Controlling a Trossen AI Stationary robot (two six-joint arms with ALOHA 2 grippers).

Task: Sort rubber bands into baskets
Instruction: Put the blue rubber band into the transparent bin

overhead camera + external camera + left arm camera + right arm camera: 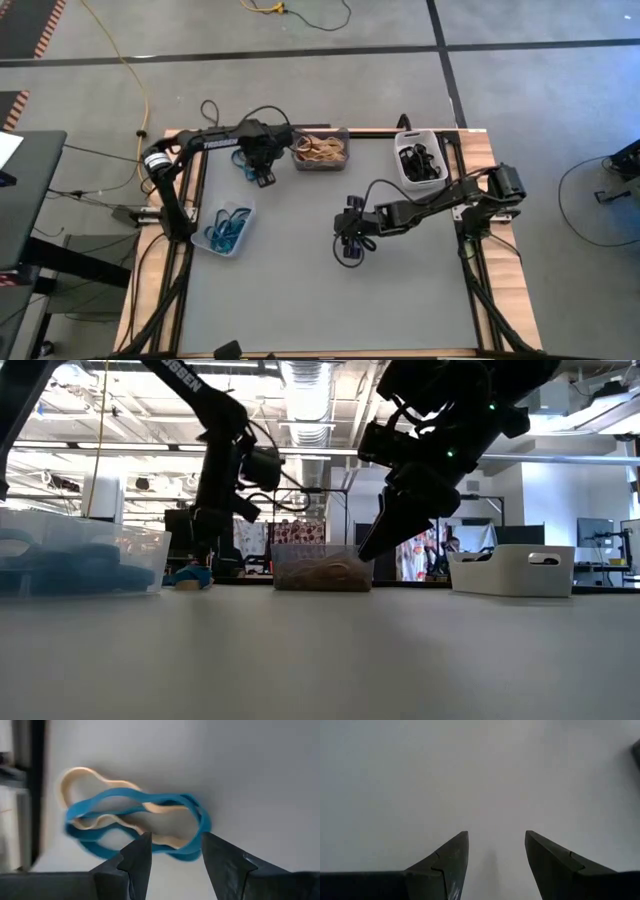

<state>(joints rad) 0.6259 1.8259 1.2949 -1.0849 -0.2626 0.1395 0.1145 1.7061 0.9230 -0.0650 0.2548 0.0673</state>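
The left gripper point(172, 851), jaws apart, hovers over a blue rubber band point(140, 822) tangled with a tan one point(95, 777), just beside the see-through bin of tan bands. Pinching only the blue loop looks like the next need. The right gripper point(495, 851) waits apart at mid-table. The tangle's crossing is hard to read.

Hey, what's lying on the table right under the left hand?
Under the open left hand lie a blue rubber band and a tan rubber band, tangled together on the grey table. The fingers cover the bands' near edge.
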